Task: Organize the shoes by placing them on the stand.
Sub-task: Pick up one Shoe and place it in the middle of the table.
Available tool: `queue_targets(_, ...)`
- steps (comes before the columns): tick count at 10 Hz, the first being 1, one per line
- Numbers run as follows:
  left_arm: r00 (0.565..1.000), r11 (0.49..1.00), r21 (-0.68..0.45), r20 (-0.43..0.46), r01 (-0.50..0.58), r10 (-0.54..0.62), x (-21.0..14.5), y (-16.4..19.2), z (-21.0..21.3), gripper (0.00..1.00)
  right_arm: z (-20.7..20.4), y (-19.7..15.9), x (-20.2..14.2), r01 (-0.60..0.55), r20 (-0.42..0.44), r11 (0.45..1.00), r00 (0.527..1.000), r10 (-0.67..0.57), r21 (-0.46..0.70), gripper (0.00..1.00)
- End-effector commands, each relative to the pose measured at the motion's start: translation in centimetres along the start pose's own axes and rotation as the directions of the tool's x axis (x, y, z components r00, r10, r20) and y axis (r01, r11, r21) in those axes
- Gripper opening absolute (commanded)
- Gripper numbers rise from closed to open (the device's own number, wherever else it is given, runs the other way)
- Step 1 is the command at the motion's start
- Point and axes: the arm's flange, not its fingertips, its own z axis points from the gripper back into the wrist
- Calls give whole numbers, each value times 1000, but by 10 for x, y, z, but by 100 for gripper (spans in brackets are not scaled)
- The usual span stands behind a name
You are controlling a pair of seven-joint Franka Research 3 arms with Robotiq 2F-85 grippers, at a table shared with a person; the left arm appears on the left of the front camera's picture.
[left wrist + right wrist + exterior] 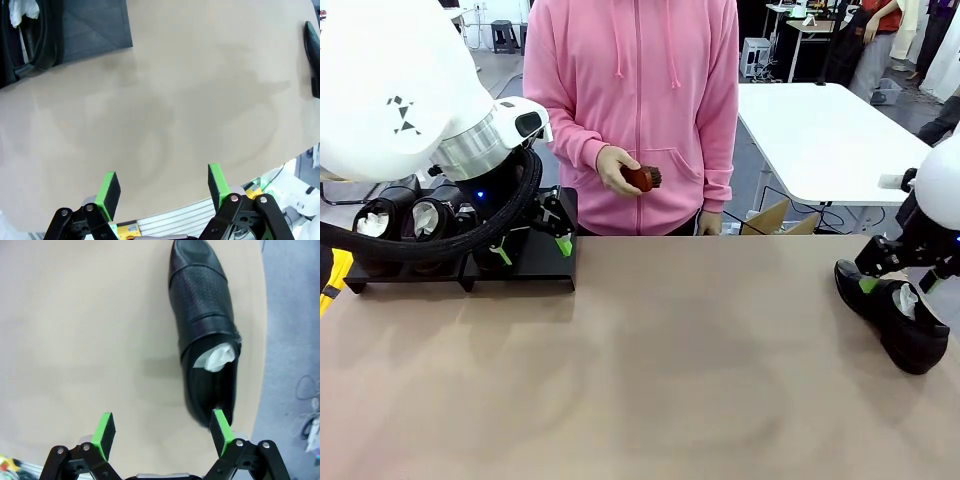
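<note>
Shoes on the stand at left, one loose shoe at right, no readable writing

Three shoes (405,220) stuffed with white paper sit on the stand (520,270); a fourth shoe (895,315), also paper-stuffed, lies on the table (670,380) at the right edge; left gripper (530,248) spread, empty, over the stand; right gripper (162,432) spread, empty, beside that shoe's heel

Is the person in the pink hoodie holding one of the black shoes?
No, the person's hand holds a small reddish-brown brush, not a shoe.
</note>
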Motion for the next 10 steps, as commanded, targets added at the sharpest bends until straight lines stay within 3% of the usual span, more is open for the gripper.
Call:
queue_targets(1, 1000, 1000, -4, 2, -5, 5, 1, 2, 1, 90, -28, -6, 10, -85, -11, 993, 996, 85, -87, 100)
queue_targets(3, 1000, 1000, -4, 2, -5, 5, 1, 2, 1, 90, -48, -14, 14, -120, -43, 985, 992, 116, -125, 100)
queue_targets(10, 1000, 1000, -4, 2, -5, 5, 1, 2, 1, 90, -87, -13, 22, -138, -66, 990, 988, 138, 16, 100)
